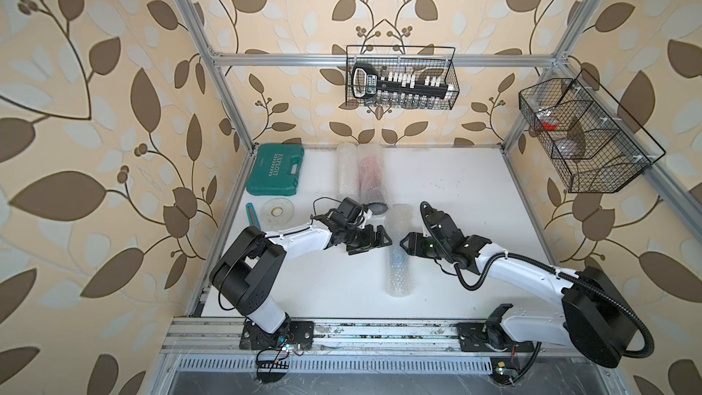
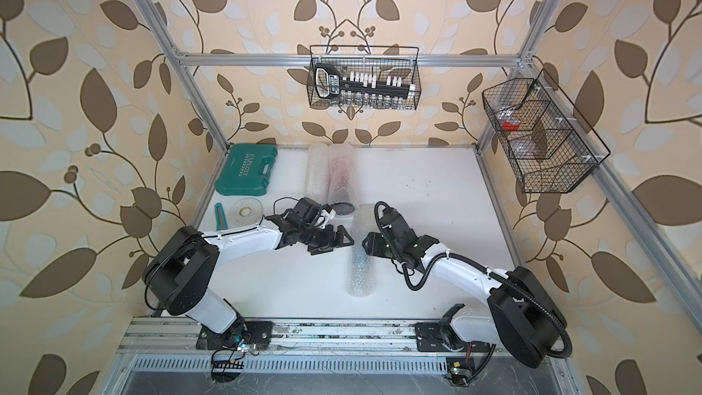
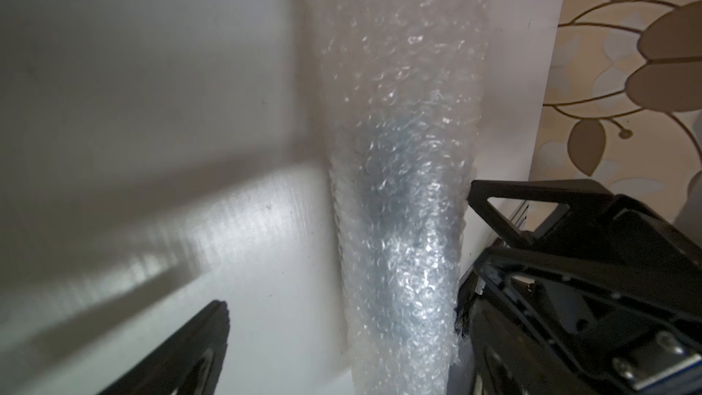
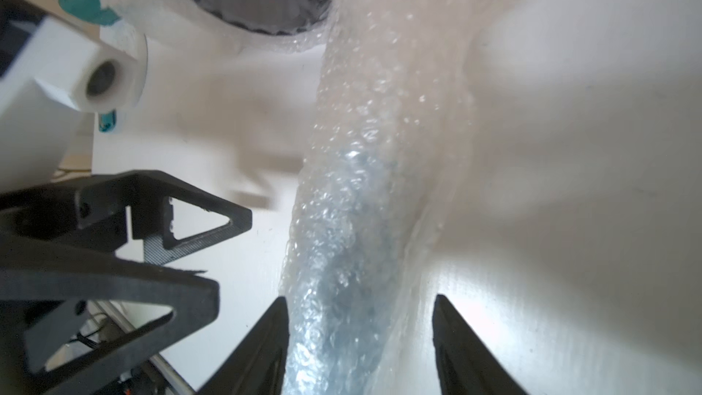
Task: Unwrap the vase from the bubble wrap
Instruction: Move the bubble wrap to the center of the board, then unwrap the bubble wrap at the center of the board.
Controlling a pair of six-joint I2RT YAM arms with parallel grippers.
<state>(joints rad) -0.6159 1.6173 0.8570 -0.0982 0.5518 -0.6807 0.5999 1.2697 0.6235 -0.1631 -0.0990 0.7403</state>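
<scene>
- Bubble wrap (image 1: 398, 271) lies as a rolled tube on the white table (image 1: 456, 222), between the two grippers, with something bluish dimly showing inside
- Right gripper (image 4: 360, 298): jaws half spread either side of the tube, one finger (image 4: 266, 343) touching the wrap, the other seemingly just clear
- Left gripper (image 1: 374, 242): jaws spread wide, empty, just beside the tube

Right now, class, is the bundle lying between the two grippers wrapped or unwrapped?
Wrapped: the bubble wrap forms a rolled tube on the table, a bluish shape faintly visible inside.
</scene>
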